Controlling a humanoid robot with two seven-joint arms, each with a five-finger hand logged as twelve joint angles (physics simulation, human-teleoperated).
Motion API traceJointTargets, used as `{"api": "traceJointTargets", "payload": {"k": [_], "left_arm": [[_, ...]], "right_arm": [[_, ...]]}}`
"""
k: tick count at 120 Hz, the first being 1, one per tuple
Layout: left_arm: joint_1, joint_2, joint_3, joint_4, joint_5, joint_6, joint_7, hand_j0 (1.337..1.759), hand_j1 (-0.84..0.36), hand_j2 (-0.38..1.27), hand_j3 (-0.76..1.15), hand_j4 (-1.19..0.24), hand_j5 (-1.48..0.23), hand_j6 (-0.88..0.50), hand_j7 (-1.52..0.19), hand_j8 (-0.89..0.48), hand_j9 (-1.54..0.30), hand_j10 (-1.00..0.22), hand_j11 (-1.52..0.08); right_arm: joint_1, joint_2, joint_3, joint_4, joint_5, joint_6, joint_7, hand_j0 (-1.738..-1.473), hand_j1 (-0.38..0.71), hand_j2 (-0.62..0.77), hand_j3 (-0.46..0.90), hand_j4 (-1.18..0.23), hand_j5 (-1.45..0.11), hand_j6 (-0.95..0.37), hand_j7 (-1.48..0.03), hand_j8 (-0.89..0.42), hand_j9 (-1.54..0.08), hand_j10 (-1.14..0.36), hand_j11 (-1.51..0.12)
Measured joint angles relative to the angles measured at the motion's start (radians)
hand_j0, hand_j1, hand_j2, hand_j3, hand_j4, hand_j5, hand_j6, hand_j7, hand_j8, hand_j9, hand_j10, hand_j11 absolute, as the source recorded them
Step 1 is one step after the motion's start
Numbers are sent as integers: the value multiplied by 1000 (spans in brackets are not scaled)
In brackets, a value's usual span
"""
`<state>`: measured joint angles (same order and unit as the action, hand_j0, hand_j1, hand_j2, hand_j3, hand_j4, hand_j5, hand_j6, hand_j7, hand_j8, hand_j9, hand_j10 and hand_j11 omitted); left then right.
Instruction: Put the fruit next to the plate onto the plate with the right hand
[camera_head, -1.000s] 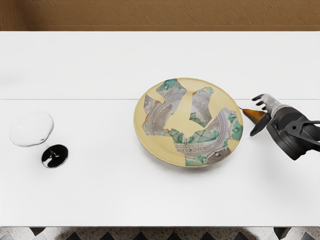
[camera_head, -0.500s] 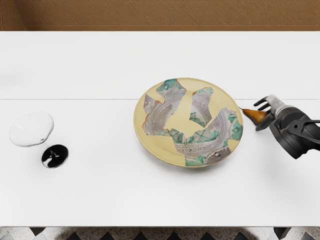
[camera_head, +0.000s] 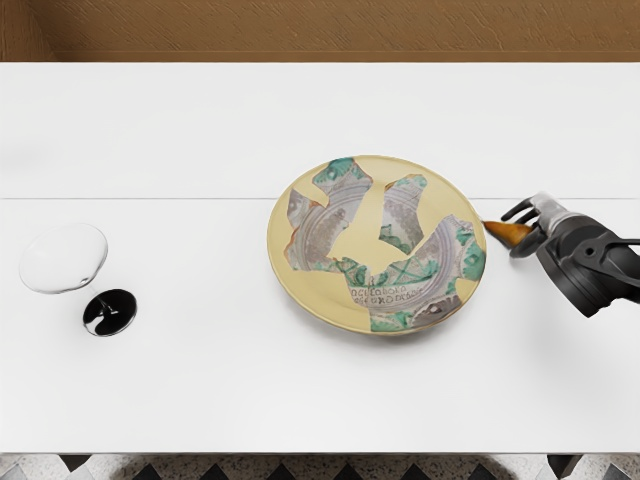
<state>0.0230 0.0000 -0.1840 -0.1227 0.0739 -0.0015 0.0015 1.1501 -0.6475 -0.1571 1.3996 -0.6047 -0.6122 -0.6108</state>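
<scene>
Table (camera_head: 320, 400), white, one, seen from its near edge to its far edge. Toward the left edge: stemmed glass (camera_head: 110, 311), one, with black foot and clear bowl. Right of centre: plate (camera_head: 377, 243), one, yellow with grey-green patterned patches, nothing on it. Just off the plate's right rim, on the table: fruit (camera_head: 503, 231), one, orange-brown, tapered; long axis runs left to right, thin tip pointing at the rim, thick end hidden in the hand. Right hand (camera_head: 548, 226), one, entering from the right edge; fingers curled over and under the thick end, apparently pinching the fruit. The fruit lies directly left of the palm, between hand and plate, so the carry judged due is leftward over the rim. Left hand: not in view
</scene>
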Motion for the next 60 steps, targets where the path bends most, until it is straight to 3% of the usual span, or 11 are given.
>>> {"api": "traceJointTargets", "payload": {"k": [8, 21, 36, 53, 60], "left_arm": [[0, 0, 0, 0, 0, 0, 0, 1658, 325, 4, 0, -21, -27, -21, -26, -21, -26, -21, -26], [0, 0, 0, 0, 0, 0, 0, 1658, 325, 4, 0, -21, -26, -21, -26, -21, -26, -21, -26], [0, 0, 0, 0, 0, 0, 0, 1658, 325, 4, 0, -21, -26, -21, -26, -21, -26, -21, -26], [0, 0, 0, 0, 0, 0, 0, 1658, 325, 4, 0, -21, -26, -21, -26, -21, -26, -21, -26], [0, 0, 0, 0, 0, 0, 0, 1658, 325, 4, 0, -21, -26, -21, -26, -21, -26, -21, -26]], "right_arm": [[0, 0, 0, 0, 3, 1, 0, -1655, 292, -96, 0, -546, -700, -426, -735, -187, -802, -185, -887], [-7, 0, 1, 0, 25, -1, 24, -1648, 325, -91, -2, -499, -754, -385, -815, -26, -1012, -58, -1080], [-15, -1, 2, 0, 30, 1, 40, -1644, 357, -27, -2, -500, -808, -370, -890, 83, -1147, 55, -1245], [-19, -2, 2, 0, 58, 1, 64, -1646, 369, 12, -16, -590, -900, -371, -995, 197, -1278, 185, -1377], [-22, -4, 2, 0, 63, 2, 72, -1648, 370, -25, 38, -623, -926, -373, -1030, 227, -1308, 212, -1418]]}}
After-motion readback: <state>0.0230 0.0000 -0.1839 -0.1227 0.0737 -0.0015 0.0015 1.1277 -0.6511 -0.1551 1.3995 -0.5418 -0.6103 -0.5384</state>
